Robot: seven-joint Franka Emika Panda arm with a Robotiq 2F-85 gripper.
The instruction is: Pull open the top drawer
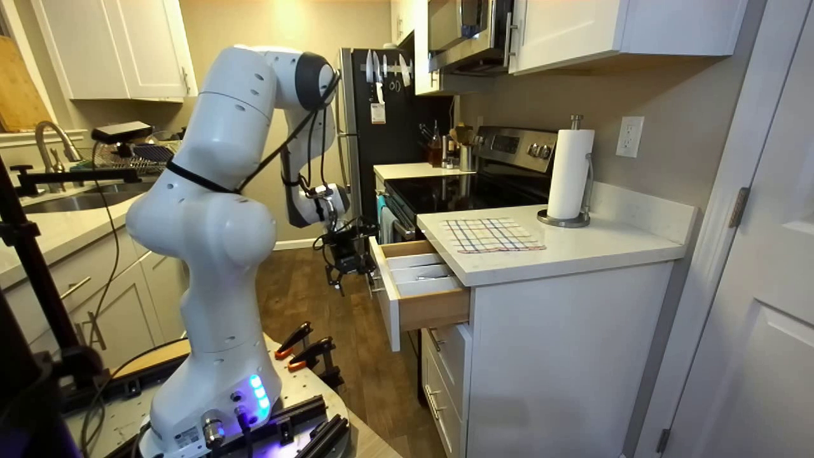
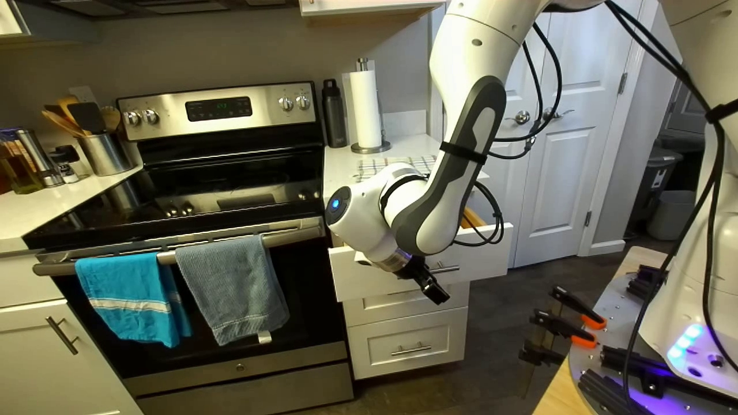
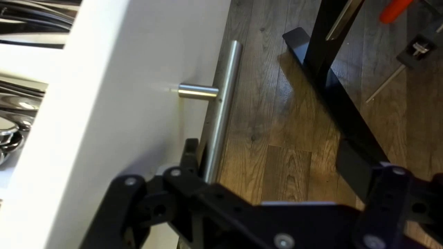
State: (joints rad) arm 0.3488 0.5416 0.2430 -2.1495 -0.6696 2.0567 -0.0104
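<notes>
From here I see a bright-blue cloth towel (image 2: 128, 295) and a grey textured towel (image 2: 232, 288) hanging from the black-and-steel stove (image 2: 173, 227).

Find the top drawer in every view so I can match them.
In an exterior view, the top drawer is near centre, pulled open.
In an exterior view, the top drawer is right of centre, partly behind the arm.
In the wrist view, the top drawer is on the left.
Landmark in all: black tool at its front.

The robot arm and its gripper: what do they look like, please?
The arm is white and rounded, with dark grey trim, black straps, black cables and blue lights on its base. The gripper is black and angular, with blocky fingers and visible metal screws.
</notes>
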